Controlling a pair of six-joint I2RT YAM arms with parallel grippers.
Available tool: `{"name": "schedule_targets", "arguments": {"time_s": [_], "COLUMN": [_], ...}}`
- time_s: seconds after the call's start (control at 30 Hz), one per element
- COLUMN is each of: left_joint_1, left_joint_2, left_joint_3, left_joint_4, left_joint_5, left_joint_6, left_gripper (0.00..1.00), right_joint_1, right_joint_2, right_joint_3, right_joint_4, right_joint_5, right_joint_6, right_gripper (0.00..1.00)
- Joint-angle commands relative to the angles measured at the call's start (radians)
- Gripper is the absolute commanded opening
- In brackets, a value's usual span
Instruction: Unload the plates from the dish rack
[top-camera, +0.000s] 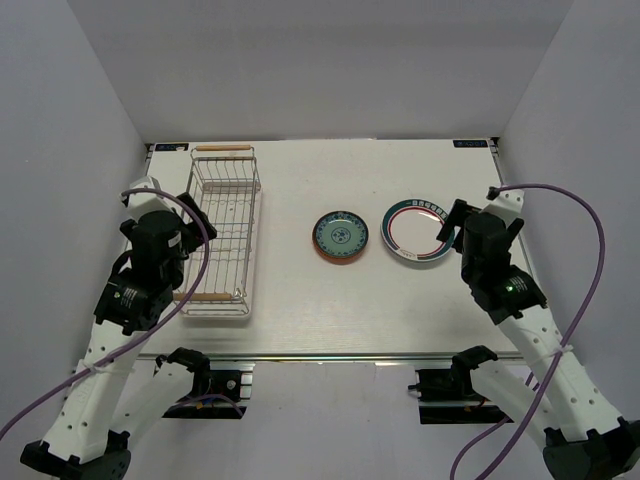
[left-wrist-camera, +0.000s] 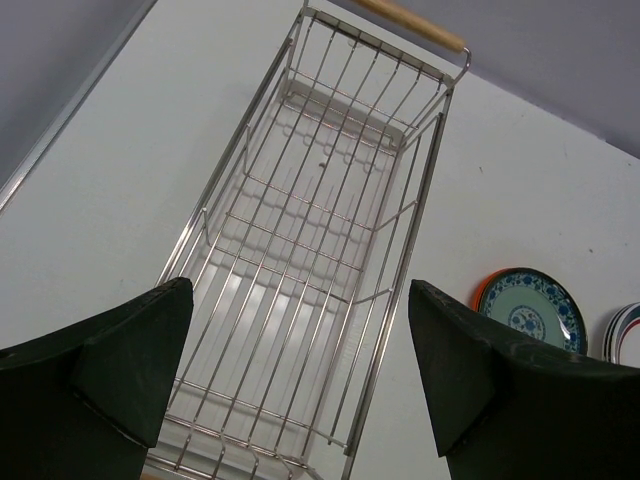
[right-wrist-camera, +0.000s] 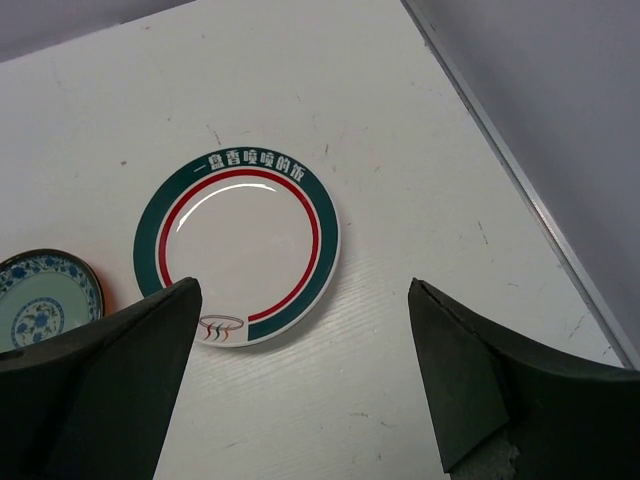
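Note:
The silver wire dish rack (top-camera: 225, 232) stands at the left of the table, a wooden handle at each short end; no plate shows in it, also in the left wrist view (left-wrist-camera: 310, 250). A teal-patterned plate with an orange rim (top-camera: 340, 237) lies mid-table and shows in the left wrist view (left-wrist-camera: 528, 309) and the right wrist view (right-wrist-camera: 40, 300). A white plate with green and red rim (top-camera: 418, 231) lies to its right, also in the right wrist view (right-wrist-camera: 237, 250). My left gripper (left-wrist-camera: 300, 385) is open over the rack's left edge. My right gripper (right-wrist-camera: 300, 385) is open, just near-right of the white plate.
The white table (top-camera: 300, 180) is boxed in by grey walls at the back and both sides. A metal strip (right-wrist-camera: 520, 190) runs along the table's right edge. Purple cables loop beside both arms.

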Motion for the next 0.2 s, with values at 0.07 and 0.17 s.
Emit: {"name": "schedule_targets", "arguments": {"time_s": [0.07,0.17], "left_joint_1": [0.004,0.004], "left_joint_2": [-0.010,-0.010], "left_joint_3": [-0.010,-0.010], "left_joint_4": [0.009,0.012], "left_joint_5": [0.001,0.004], "left_joint_6": [0.006,0.005], "left_gripper": [0.98,0.98], "right_joint_1": [0.003,0.002], "right_joint_2": [0.001,0.007], "right_joint_3": [-0.008,-0.009], "right_joint_4": [0.049,0.051], "right_joint_5": [0.028,0.022], "right_joint_6": [0.004,0.003], "right_gripper": [0.89,0.89]}}
